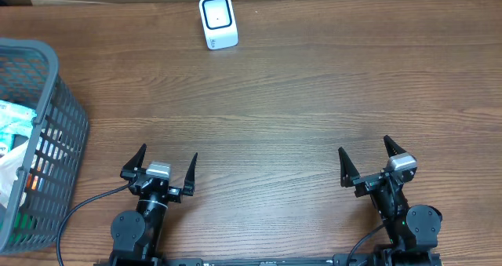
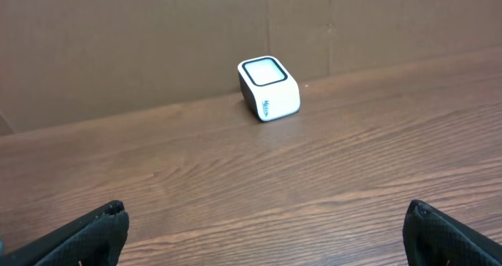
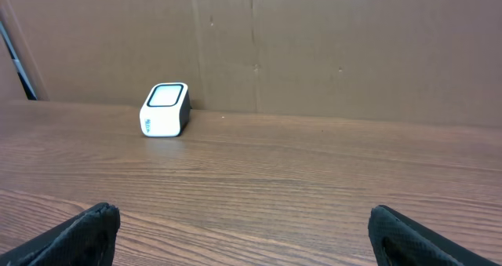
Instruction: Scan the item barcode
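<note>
A small white barcode scanner (image 1: 218,21) with a dark-framed window stands at the table's far edge; it also shows as the scanner (image 2: 269,88) in the left wrist view and the scanner (image 3: 165,109) in the right wrist view. Packaged items (image 1: 14,133) lie inside the grey basket (image 1: 49,78) at the left; no single item is set apart. My left gripper (image 1: 166,162) is open near the front edge, left of centre, with nothing between its fingers. My right gripper (image 1: 365,158) is open at the front right, also holding nothing.
The wooden table (image 1: 282,117) stretches between the grippers and the scanner. A brown cardboard wall (image 3: 314,38) rises behind the table's far edge. The basket overhangs the left side of the overhead view.
</note>
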You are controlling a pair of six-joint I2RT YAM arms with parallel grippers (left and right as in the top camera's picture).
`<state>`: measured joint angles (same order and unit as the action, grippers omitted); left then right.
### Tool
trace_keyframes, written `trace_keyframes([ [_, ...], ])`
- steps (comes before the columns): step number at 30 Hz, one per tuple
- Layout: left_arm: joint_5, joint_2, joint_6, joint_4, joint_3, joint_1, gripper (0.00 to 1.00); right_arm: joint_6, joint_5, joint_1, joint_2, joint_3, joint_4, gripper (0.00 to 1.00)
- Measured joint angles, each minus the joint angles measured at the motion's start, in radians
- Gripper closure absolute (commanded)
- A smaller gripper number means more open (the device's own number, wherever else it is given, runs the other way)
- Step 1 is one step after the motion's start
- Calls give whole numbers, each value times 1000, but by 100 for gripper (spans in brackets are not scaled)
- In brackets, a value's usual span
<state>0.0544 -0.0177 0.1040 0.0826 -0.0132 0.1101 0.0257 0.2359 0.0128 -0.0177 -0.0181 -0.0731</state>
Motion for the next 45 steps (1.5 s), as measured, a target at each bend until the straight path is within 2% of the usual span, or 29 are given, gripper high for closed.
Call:
trace_keyframes([
  [8, 0, -49, -17, 76, -131, 0, 0, 0, 0, 0, 0, 0, 0, 0],
  [16, 35, -359, -29, 208, -476, 0, 0, 0, 0, 0, -2, 0, 1, 0],
  [19, 50, -519, -46, 325, -658, 0, 0, 0, 0, 0, -3, 0, 0, 0],
  [26, 140, -946, -66, 808, -1217, 0, 0, 0, 0, 0, -5, 0, 0, 0],
  [29, 201, -1092, -71, 954, -1419, 0, 0, 0, 0, 0, -5, 0, 1, 0],
  [32, 275, -1205, -72, 1032, -1551, 0, 1, 0, 0, 0, -5, 0, 1, 0],
  [35, 337, -1278, -72, 1041, -1586, 0, 0, 0, 0, 0, -5, 0, 1, 0],
  [39, 380, -1359, -100, 1017, -1587, -1, 7, 0, 0, 0, -5, 0, 1, 0],
  [45, 368, -1388, -234, 994, -1637, -84, 11, 0, 0, 0, -5, 0, 1, 0],
])
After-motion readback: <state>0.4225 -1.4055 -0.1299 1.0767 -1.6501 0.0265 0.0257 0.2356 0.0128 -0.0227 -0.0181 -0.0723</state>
